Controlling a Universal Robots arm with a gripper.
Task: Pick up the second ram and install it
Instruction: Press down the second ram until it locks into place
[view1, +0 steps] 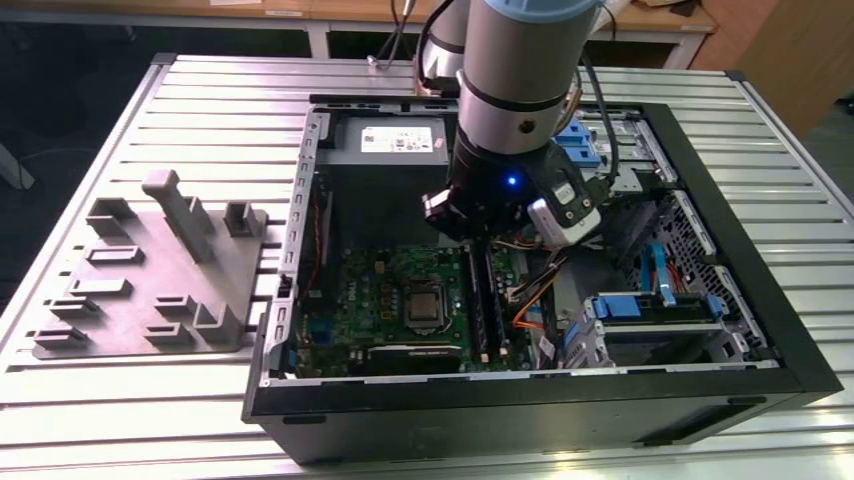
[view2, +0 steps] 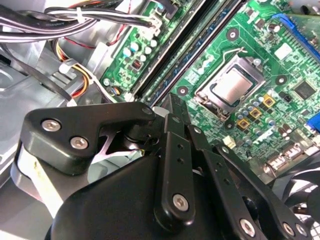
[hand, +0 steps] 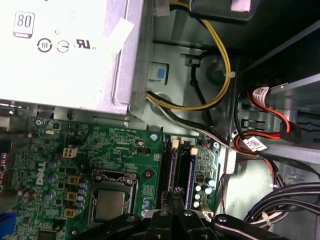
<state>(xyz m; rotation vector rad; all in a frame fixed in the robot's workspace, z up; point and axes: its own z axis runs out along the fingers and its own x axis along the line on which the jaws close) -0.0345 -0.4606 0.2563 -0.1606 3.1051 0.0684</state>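
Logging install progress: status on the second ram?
Gripper down at motherboard's memory slots. Second ram not clearly distinguishable there. Orange cables beside slots, not across.

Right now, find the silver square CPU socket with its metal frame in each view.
Exterior view: the silver square CPU socket lies on the exterior view's left of the long black memory slots.
Second wrist view: the socket lies beside those slots.
First wrist view: the socket lies beside the slots.
Shared landmark: the memory slots.
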